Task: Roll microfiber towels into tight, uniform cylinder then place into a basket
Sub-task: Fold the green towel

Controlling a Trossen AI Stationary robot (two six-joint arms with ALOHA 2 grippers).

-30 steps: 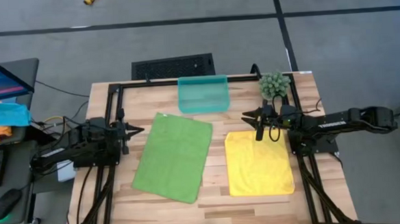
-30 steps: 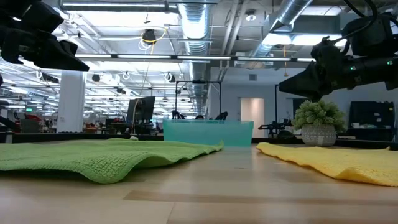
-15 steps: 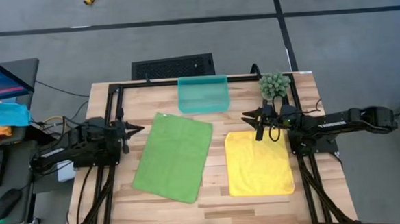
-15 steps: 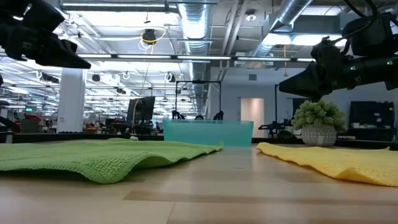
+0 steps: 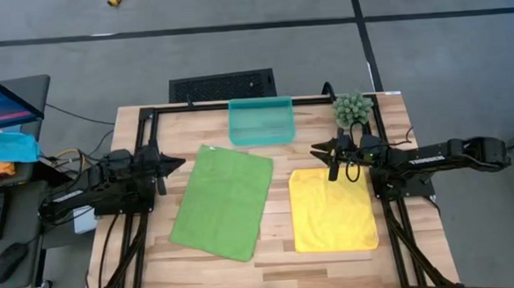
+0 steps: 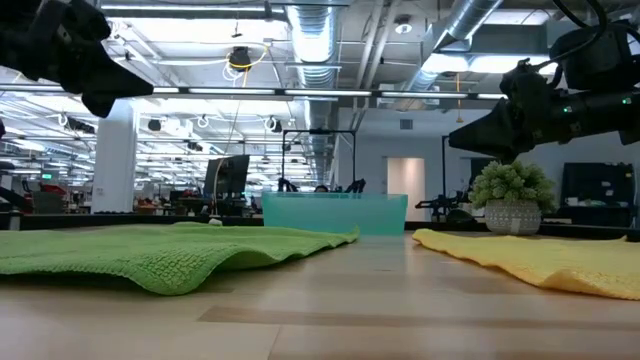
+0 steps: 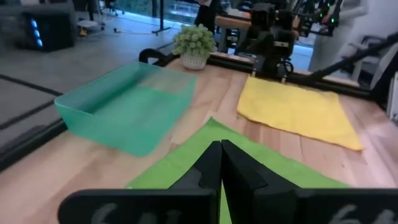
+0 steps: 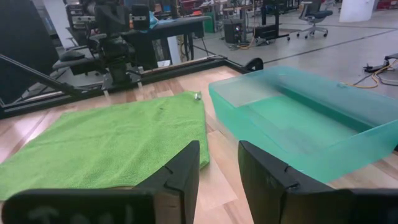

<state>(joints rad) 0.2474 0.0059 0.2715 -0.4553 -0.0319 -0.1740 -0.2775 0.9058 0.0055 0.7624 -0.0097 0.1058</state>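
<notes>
My clenched left gripper (image 5: 172, 163) is shifting slightly at the green towel's (image 5: 223, 201) nine o'clock edge; my half-open, empty right gripper (image 5: 321, 151) is waiting; rolling isn't started.

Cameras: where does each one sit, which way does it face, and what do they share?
High view: above the table, looking straight down; both arms, left gripper, right gripper.
Low view: at tabletop height, looking across the green towel and yellow towel to the basket; arms overhead.
Left wrist view: behind its shut fingers, facing the basket, potted plant and right arm.
Right wrist view: behind its parted fingers, facing the green towel and left arm.
All four show the basket.
</notes>
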